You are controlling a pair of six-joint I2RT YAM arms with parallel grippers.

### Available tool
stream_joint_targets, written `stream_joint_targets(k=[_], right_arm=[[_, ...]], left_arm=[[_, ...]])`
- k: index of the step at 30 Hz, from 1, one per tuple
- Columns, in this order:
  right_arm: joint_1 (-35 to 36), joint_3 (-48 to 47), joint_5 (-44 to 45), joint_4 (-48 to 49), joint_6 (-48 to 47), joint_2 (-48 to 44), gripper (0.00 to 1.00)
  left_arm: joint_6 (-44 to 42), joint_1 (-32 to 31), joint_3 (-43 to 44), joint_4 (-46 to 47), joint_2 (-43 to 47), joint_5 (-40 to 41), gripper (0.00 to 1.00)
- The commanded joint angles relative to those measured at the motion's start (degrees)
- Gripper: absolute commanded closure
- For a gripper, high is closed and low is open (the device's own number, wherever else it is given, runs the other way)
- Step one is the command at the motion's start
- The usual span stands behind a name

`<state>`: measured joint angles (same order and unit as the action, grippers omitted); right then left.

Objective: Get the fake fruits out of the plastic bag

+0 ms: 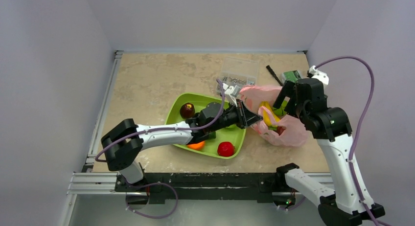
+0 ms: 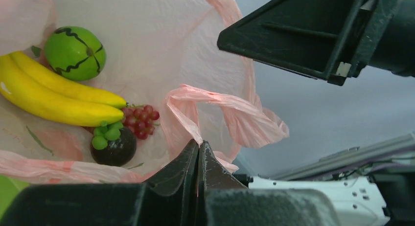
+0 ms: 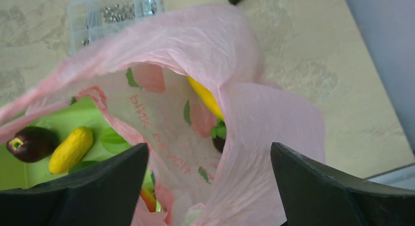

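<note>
The pink plastic bag (image 1: 288, 130) lies right of the green tray, its mouth held open. My left gripper (image 1: 248, 116) is shut on the bag's near rim (image 2: 199, 144). Inside the bag, the left wrist view shows a yellow banana (image 2: 54, 96), a lime-green round fruit (image 2: 75, 52), a dark red grape bunch (image 2: 141, 121) and a dark round fruit with green leaves (image 2: 113, 146). My right gripper (image 1: 286, 101) hovers open and empty over the bag's mouth (image 3: 209, 187). Its view shows the bag (image 3: 254, 138) and part of the banana (image 3: 205, 96).
The green tray (image 1: 178, 106) holds a dark red fruit (image 1: 187, 110), an orange fruit (image 1: 196, 145), a red fruit (image 1: 225, 148) and a stubby yellow fruit (image 3: 71, 148). A clear parts box (image 1: 239, 72) and a black handle (image 1: 274, 74) lie behind the bag.
</note>
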<state>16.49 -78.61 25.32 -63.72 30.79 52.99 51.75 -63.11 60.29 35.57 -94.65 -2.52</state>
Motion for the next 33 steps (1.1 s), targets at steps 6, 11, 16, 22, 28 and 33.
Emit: stream_joint_targets(k=[6,11,16,22,28,33], right_arm=[[-0.10,4.37,-14.59,-15.31,14.85,-5.96,0.01],[-0.06,5.09,-14.21,-15.37,10.03,-8.54,0.01],[-0.06,9.91,-12.36,-15.33,8.76,-10.99,0.01],[-0.07,16.09,-11.73,-14.39,8.66,-10.58,0.01],[-0.07,18.75,-10.77,-9.16,11.03,-14.05,0.64],[-0.06,23.41,-7.65,0.31,20.19,-21.67,1.00]], left_arm=[[-8.87,-2.81,-1.75,4.02,5.85,-11.75,1.00],[-10.34,-3.73,-2.80,4.13,6.89,-13.03,1.00],[-11.64,-3.77,-5.18,4.01,8.33,-12.83,1.00],[-13.07,-3.91,-5.70,2.17,9.30,-13.87,1.00],[-16.00,-8.08,-8.55,1.25,9.53,-14.06,1.00],[-20.86,-12.71,-11.15,-1.29,8.68,-11.19,1.00]])
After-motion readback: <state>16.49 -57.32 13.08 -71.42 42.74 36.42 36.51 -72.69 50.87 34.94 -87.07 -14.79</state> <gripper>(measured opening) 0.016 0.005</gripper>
